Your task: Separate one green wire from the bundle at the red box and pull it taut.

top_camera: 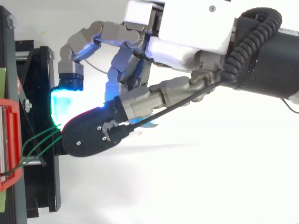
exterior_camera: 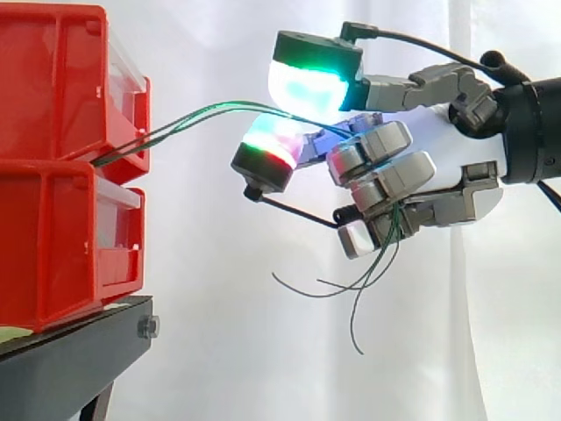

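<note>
Grey jointed hand (exterior_camera: 399,180), right of the glossy red box (exterior_camera: 53,88), curls its fingers round thin green wires (exterior_camera: 202,114) running from the box's front; its glowing pads (exterior_camera: 307,88) hide whether one strand is separated.

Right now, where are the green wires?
In the side view, the green wires run from between the red bins on the left to the hand on the right, loose ends dangling below it.

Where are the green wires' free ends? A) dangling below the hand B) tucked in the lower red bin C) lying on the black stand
A: the side view shows the green wires running from the red bins through the curled fingers of the hand, loose ends hanging beneath it.
</note>
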You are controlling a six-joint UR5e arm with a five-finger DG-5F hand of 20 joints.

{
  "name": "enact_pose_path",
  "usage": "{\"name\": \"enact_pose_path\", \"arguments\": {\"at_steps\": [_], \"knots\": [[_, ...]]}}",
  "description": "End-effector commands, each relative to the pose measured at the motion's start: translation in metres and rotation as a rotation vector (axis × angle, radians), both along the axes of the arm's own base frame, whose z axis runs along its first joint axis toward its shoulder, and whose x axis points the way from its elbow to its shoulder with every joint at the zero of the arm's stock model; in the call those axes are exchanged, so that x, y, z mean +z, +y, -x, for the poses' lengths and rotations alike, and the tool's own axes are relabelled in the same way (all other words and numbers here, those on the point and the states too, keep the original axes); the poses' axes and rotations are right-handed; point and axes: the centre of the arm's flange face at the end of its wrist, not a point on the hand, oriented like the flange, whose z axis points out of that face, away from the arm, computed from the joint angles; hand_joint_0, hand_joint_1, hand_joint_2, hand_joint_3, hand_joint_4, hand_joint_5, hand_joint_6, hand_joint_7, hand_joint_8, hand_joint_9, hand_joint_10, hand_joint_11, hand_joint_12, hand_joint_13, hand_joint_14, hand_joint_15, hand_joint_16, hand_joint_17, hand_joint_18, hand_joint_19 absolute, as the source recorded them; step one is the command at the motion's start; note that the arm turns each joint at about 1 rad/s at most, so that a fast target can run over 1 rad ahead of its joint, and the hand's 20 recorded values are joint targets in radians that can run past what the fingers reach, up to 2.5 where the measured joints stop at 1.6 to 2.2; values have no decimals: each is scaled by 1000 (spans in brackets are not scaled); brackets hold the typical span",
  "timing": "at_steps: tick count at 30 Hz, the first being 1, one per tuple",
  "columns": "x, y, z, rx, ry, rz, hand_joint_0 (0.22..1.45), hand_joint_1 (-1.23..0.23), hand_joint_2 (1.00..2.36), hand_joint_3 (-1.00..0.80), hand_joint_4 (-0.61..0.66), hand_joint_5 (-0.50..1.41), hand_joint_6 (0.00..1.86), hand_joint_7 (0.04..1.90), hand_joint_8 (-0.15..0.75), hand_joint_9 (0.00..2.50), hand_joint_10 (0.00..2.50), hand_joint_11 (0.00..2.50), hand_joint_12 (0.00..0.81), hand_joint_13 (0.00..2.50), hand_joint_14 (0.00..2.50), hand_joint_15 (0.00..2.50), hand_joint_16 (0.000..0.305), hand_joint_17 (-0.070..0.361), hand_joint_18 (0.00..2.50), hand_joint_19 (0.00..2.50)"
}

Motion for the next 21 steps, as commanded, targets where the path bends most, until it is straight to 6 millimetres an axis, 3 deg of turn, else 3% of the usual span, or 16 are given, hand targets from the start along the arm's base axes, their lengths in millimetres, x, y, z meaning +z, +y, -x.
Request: {"name": "enact_pose_path", "arguments": {"at_steps": [1,9,21], "knots": [[-5,1,0,-2,-4,-4,667,-823,1010,-375,100,-209,890,970,267,1137,632,1656,334,1486,8,1639,56,126,1012,642],[-9,2,1,-7,1,-7,692,-857,1000,-500,132,-210,894,954,274,1138,631,1644,338,1482,10,1640,55,125,1015,623],[-9,4,1,-18,1,-7,566,-743,1000,-500,142,-205,888,950,282,1157,667,1623,344,1497,7,1659,57,127,1028,650]]}}
